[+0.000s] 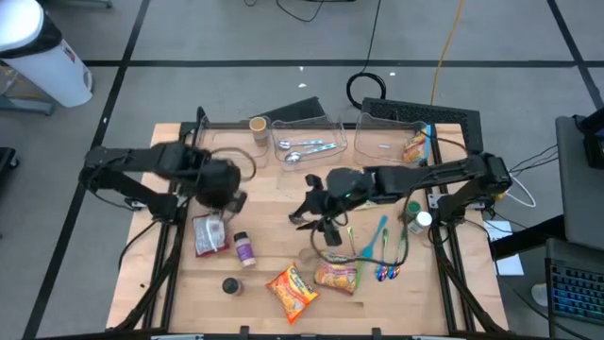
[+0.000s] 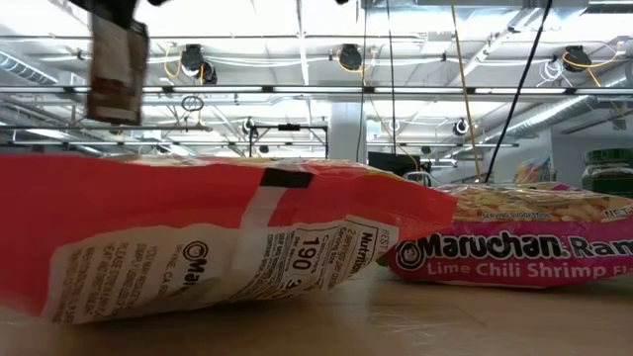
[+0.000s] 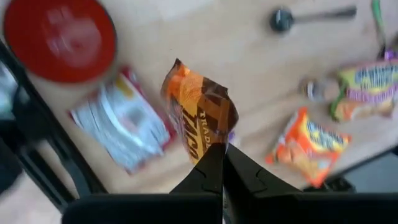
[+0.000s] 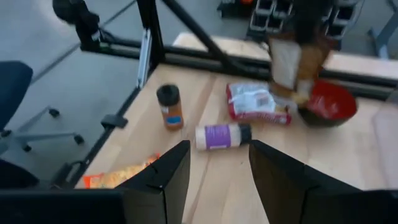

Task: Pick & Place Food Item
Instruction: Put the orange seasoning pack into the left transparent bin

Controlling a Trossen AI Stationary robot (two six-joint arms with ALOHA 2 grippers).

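An orange and brown snack bag (image 3: pixel 199 115) hangs under my left gripper (image 3: pixel 221 149), which is shut on it above the table's left part (image 1: pixel 225 189). In the low view the bag (image 2: pixel 117 64) shows high up, far above the tabletop. In the right wrist view it (image 4: pixel 298 56) hangs over a red bowl (image 4: pixel 326 102). My right gripper (image 4: pixel 219 152) stands open and holds nothing, raised over the table's middle (image 1: pixel 310 206). My left gripper pinches the snack bag's upper end (image 3: pixel 214 138) between its two shut fingers, coming from above and pointing down. The bag hangs below the fingers, clear of the table and of the bowl.
Below the bag lie a red and white packet (image 3: pixel 121 127) and the red bowl (image 3: pixel 59 37). A purple bottle (image 1: pixel 243 248), a dark-capped jar (image 1: pixel 231 285), an orange noodle packet (image 1: pixel 291 291) and a pink noodle packet (image 1: pixel 337 274) lie near the front. Three clear bins (image 1: pixel 310 142) stand at the back.
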